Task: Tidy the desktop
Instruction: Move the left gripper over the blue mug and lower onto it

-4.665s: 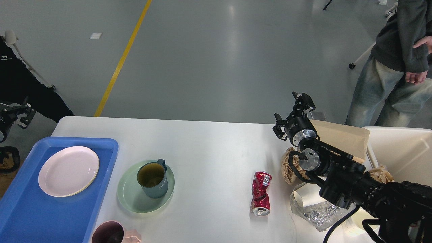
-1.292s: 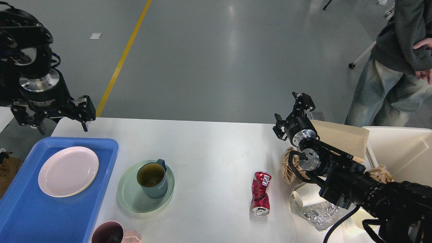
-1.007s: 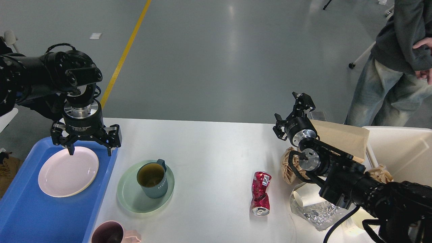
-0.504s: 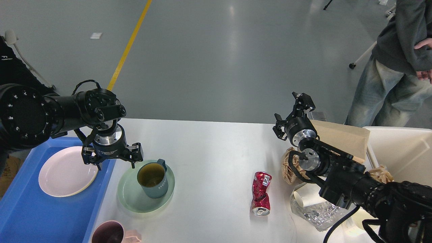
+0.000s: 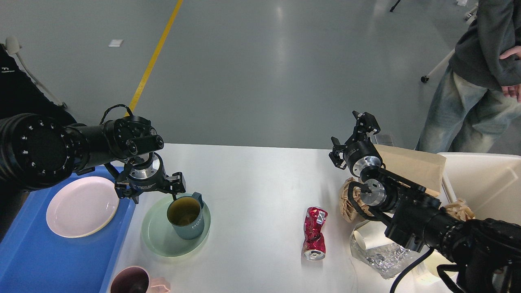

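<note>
The white desktop (image 5: pixel 252 179) carries a teal mug (image 5: pixel 186 215) standing on a light green plate (image 5: pixel 156 238), a crushed red can (image 5: pixel 315 233), crumpled brown paper (image 5: pixel 349 199) and a white paper cup on foil wrap (image 5: pixel 376 248). My left gripper (image 5: pixel 154 197) is open, pointing down, its fingers spread just behind and left of the mug's rim, one fingertip (image 5: pixel 174 197) at the rim. My right gripper (image 5: pixel 353 134) is open and empty, raised above the desktop's far right part.
A blue tray (image 5: pixel 49 260) at the left holds a pink plate (image 5: pixel 81 206). A dark pink mug (image 5: pixel 132 281) is at the front edge. A beige bin (image 5: pixel 484 183) and a brown paper bag (image 5: pixel 411 162) stand at the right. A person (image 5: pixel 476 73) stands behind the bin.
</note>
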Action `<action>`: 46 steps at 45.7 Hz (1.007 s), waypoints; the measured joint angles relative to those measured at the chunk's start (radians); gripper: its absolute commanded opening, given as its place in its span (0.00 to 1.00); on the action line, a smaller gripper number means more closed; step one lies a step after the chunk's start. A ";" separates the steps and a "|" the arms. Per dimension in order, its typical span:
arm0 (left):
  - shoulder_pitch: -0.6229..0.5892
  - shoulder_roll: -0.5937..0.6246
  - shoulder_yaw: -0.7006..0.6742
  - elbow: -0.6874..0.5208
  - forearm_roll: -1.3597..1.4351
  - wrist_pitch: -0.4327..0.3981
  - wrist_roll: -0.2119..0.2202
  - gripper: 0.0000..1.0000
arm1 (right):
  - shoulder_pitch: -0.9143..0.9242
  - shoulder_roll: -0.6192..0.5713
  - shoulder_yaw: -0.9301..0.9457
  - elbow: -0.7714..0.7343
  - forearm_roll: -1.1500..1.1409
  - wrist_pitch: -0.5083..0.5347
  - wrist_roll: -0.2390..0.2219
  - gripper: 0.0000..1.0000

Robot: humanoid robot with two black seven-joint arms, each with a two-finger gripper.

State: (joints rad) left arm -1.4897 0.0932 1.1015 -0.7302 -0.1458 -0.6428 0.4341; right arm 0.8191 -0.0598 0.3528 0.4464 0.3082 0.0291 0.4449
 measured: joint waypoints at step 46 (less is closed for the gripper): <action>-0.012 -0.001 -0.023 -0.002 0.000 -0.139 0.001 0.96 | 0.000 0.000 0.000 0.000 0.000 0.000 0.000 1.00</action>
State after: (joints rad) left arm -1.5019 0.0925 1.0783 -0.7321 -0.1457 -0.7816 0.4355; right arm 0.8191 -0.0598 0.3528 0.4464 0.3083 0.0291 0.4449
